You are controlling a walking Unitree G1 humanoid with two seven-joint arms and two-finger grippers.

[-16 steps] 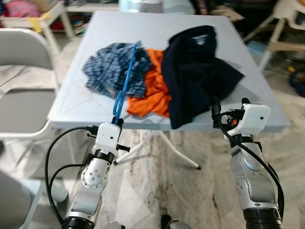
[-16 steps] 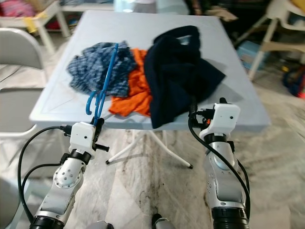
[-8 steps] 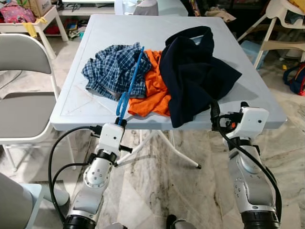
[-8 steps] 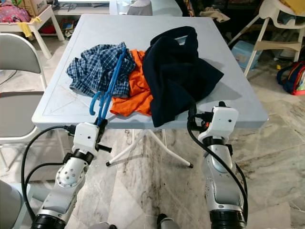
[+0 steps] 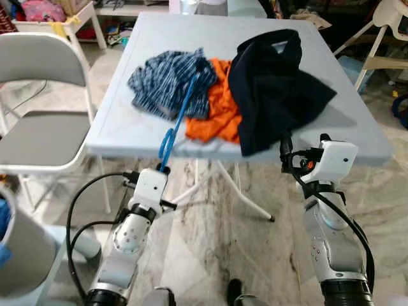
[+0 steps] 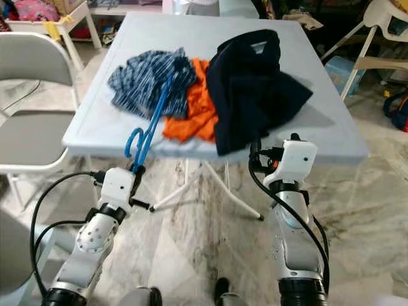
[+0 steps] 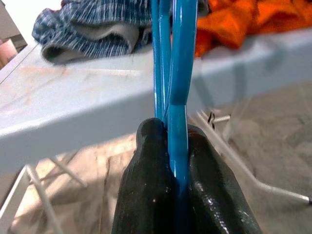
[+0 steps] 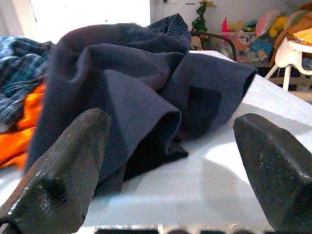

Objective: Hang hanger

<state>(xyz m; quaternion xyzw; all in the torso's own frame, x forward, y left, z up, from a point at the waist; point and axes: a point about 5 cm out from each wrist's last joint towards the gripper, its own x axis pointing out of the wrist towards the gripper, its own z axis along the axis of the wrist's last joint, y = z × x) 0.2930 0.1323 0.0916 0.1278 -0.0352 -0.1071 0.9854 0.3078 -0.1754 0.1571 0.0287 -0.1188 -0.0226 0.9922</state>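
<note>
Clamped on the lower end of a blue hanger (image 5: pixel 180 113), the left gripper (image 7: pixel 170 146) points its long axis up and forward over the table edge (image 5: pixel 127 137); the right gripper (image 8: pixel 170 161) gapes empty before the navy garment (image 5: pixel 274 89).

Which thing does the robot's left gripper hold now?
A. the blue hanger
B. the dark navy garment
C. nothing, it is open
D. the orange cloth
A: in the left wrist view the left gripper has its two black fingers pressed on the thin blue hanger, which reaches up over the table edge toward the checked cloth.
</note>
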